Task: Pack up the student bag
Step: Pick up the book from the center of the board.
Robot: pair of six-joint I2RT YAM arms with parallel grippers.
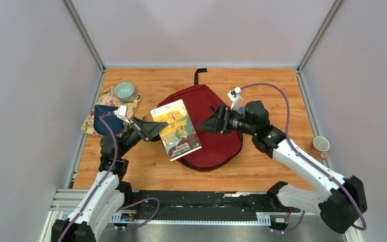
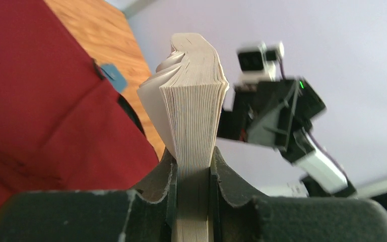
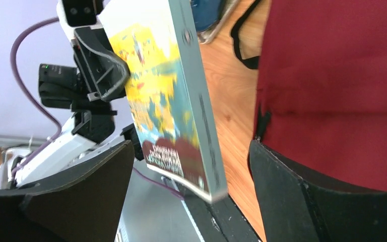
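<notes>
**Student bag** (image 1: 216, 146) (dark red fabric, black straps) is lying flat at the centre of the wooden surface (image 1: 282, 85), its top loop (image 1: 200, 74) pointing toward the far wall. By its look the cloth is going to handle as soft and limp: light while unfilled, sagging wherever it is lifted and offering no rigid edge. The loop or a zipper hem is looking like the firmest hold, though the opening cannot be made out. The left gripper (image 1: 153, 127) is pinching a paperback book (image 1: 176, 128) by its page edge between its fingers (image 2: 237, 191), over the bag's left edge. The right gripper (image 1: 201, 127) is facing the book with fingers spread wide, gripping nothing. A bowl (image 1: 124, 91) on a patterned mat (image 1: 110, 97), a dark blue plate (image 1: 103, 121) and a mug (image 1: 320, 145) are sitting toward the sides, with pale walls enclosing the surface.
</notes>
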